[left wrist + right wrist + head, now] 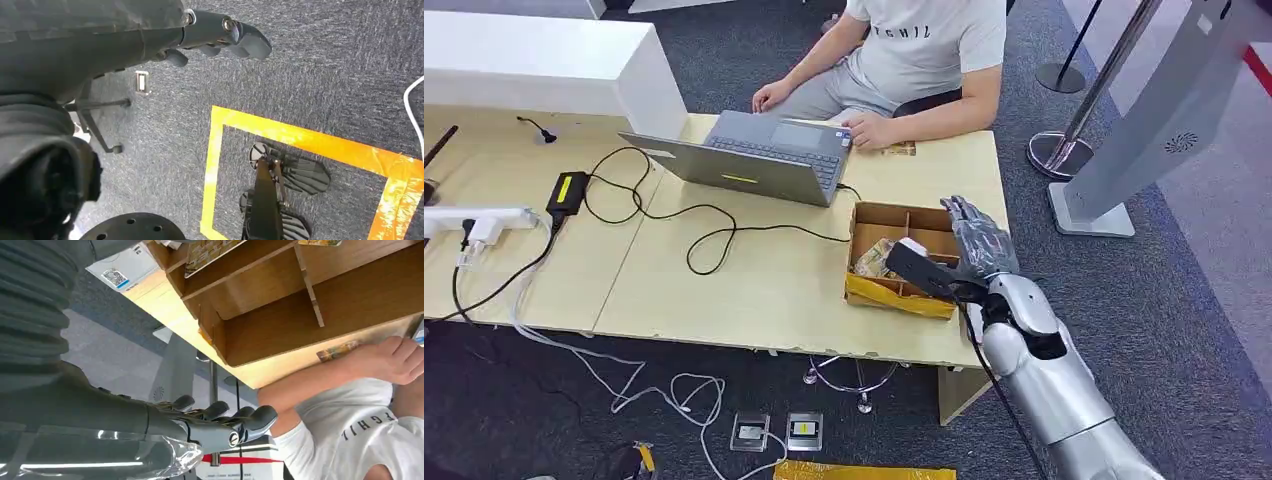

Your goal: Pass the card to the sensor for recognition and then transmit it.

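Note:
A wooden compartment box [902,213] stands at the table's right end, with several cards [875,258] lying in its left compartments. My right hand [977,243] hovers over the box's right side, fingers stretched out, holding nothing. The right wrist view shows these fingers [224,420] extended beside the box [300,325] and the cards [210,250]. One more card [900,149] lies on the table by the person's hand. My left hand [220,32] hangs over the carpet, its fingers loosely apart with nothing in them.
A person in a white shirt [929,45] sits behind the table by a grey laptop [759,155]. Cables and a power strip [484,222] cover the table's left half. A slanted grey floor terminal [1169,120] and a barrier post [1064,150] stand to the right.

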